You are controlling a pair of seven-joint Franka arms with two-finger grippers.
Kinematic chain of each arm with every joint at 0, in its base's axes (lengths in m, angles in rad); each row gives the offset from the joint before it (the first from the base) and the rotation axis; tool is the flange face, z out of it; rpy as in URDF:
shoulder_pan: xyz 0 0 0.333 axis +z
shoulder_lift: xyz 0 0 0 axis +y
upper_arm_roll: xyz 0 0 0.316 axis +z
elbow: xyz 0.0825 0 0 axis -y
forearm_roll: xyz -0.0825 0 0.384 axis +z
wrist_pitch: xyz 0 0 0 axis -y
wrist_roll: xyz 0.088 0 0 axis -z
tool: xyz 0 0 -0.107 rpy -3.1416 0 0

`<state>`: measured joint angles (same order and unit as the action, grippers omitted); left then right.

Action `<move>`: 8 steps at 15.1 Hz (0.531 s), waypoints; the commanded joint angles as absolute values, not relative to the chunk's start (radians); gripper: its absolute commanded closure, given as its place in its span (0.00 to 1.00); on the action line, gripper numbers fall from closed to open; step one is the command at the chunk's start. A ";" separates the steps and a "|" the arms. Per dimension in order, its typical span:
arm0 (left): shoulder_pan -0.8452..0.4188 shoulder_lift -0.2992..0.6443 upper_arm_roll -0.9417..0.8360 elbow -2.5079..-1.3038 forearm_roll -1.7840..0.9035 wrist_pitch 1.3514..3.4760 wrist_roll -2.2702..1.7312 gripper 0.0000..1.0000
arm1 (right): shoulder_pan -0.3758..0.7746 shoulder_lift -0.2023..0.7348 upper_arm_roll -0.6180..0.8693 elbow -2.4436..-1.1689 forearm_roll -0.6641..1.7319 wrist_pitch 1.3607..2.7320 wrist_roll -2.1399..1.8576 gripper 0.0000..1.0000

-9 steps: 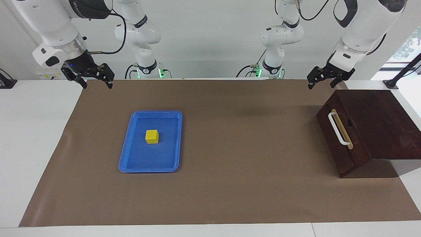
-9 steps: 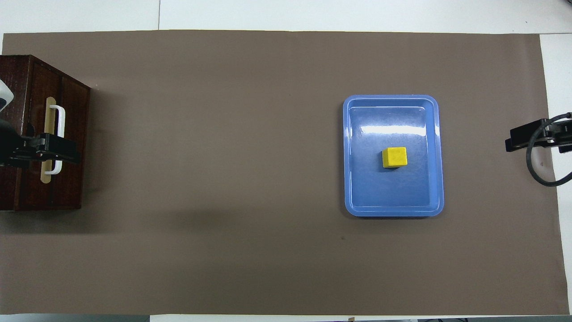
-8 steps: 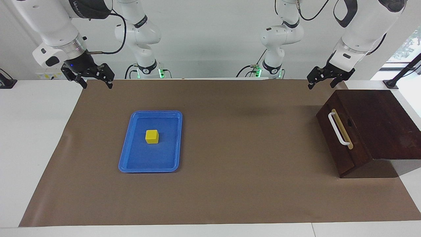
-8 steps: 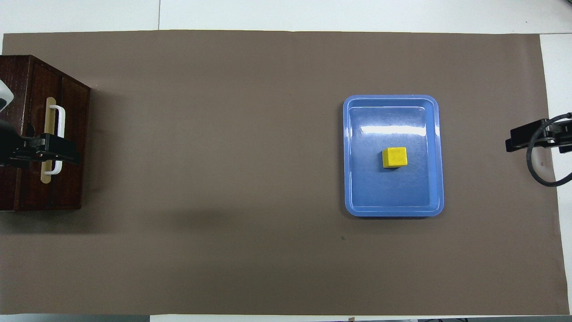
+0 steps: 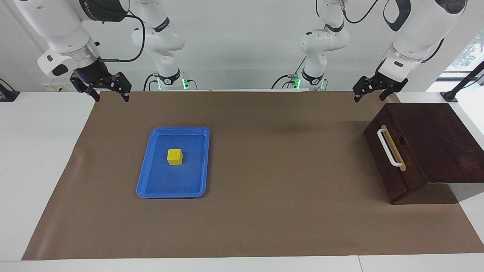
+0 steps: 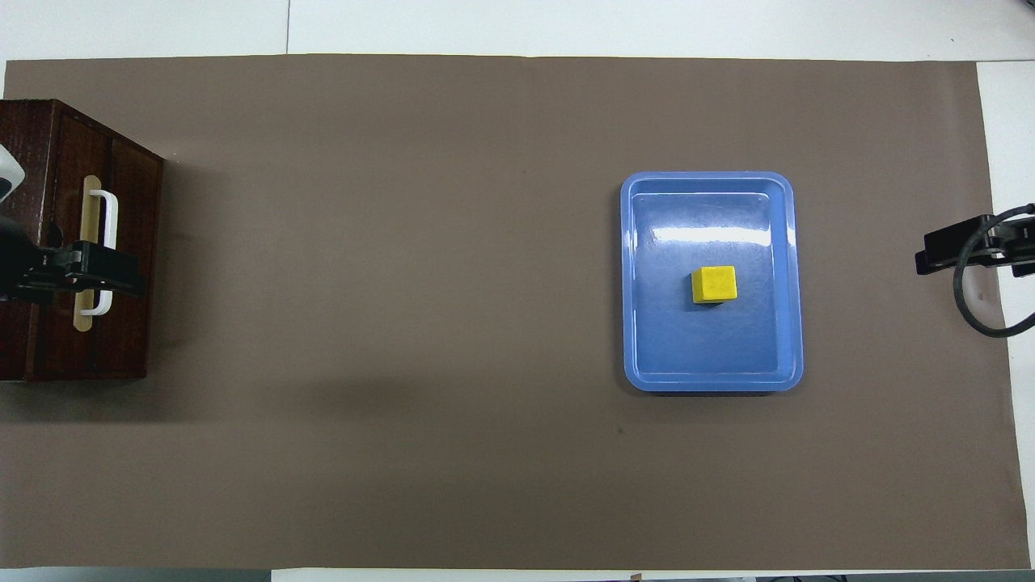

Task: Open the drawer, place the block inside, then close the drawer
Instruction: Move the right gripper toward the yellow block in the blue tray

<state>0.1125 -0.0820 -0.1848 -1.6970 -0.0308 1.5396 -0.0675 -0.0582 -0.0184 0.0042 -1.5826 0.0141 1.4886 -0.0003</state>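
Both tools, left (image 5: 368, 94) and right (image 5: 109, 94), gape empty; the shut drawer (image 5: 389, 151) hides its interior.

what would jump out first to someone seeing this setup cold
The bright yellow block sitting in the blue tray, toward the right arm's end of the brown mat. Next the dark wooden box at the left arm's end, its drawer shut, white handle facing the tray.

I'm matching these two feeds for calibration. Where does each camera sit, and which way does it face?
Facing view: high across the table, looking at both arms; left gripper and right gripper hang open, and both arms wait.
Overhead view: above the robots' end, looking steeply down; only gripper tips show.
Shared: block in blue tray, shut drawer, half a turn apart.
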 commanded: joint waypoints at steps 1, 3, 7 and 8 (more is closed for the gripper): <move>0.117 -0.097 -0.186 -1.698 -0.018 1.531 -0.069 0.00 | -0.074 -0.041 0.006 -1.615 0.031 1.486 0.061 0.00; 0.117 -0.097 -0.186 -1.698 -0.018 1.529 -0.069 0.00 | -0.080 -0.043 0.009 -1.664 0.050 1.523 0.212 0.00; 0.117 -0.097 -0.186 -1.698 -0.018 1.529 -0.069 0.00 | -0.084 -0.003 0.008 -1.781 0.240 1.629 0.539 0.00; 0.117 -0.097 -0.186 -1.698 -0.018 1.529 -0.069 0.00 | -0.093 0.021 0.006 -1.799 0.302 1.664 0.630 0.00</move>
